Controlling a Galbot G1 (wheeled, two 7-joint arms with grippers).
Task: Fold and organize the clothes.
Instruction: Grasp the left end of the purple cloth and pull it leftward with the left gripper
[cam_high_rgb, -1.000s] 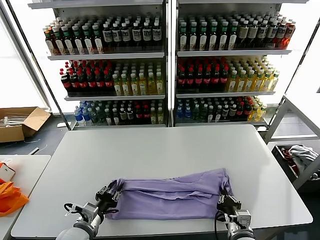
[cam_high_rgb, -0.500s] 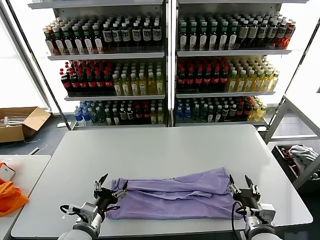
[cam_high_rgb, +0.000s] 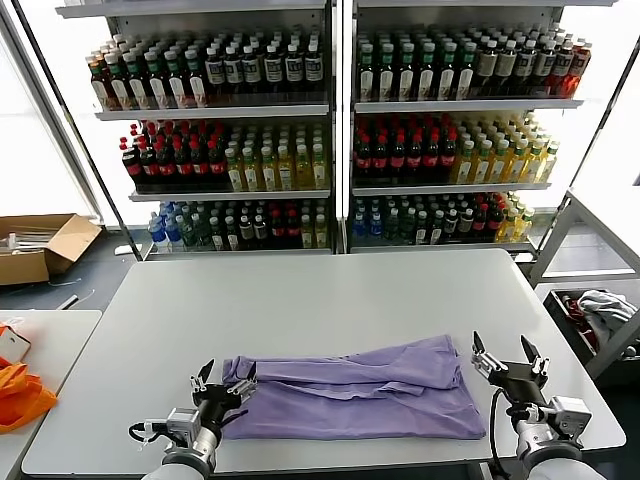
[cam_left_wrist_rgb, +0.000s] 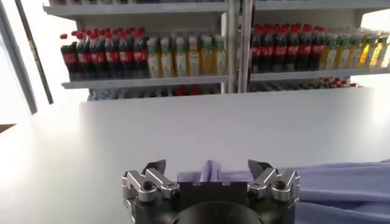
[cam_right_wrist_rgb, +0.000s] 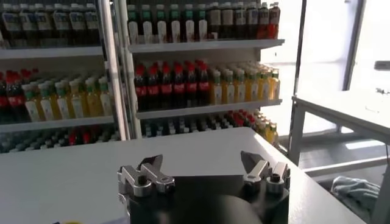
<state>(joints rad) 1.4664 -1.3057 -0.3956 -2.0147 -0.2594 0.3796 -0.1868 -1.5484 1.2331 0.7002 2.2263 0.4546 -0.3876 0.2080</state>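
A lavender T-shirt (cam_high_rgb: 360, 393), the clothes, lies folded into a long band across the near part of the white table (cam_high_rgb: 320, 300). My left gripper (cam_high_rgb: 224, 374) stands open at the shirt's left end, with a bunched fold of purple cloth (cam_left_wrist_rgb: 210, 171) just beyond its spread fingers. In the left wrist view the left gripper (cam_left_wrist_rgb: 207, 165) holds nothing. My right gripper (cam_high_rgb: 509, 350) is open and lifted, off to the right of the shirt's right end. The right wrist view shows the right gripper (cam_right_wrist_rgb: 202, 161) empty over bare table.
Shelves of drink bottles (cam_high_rgb: 330, 130) stand behind the table. A cardboard box (cam_high_rgb: 40, 245) sits on the floor at far left, an orange cloth (cam_high_rgb: 20, 395) lies on a side table, and a bin of clothes (cam_high_rgb: 600, 315) is at the right.
Both grippers opened and let go of the shirt's ends. The right gripper rose and drew away to the right; the left stayed by the left end. The shirt settled flat.
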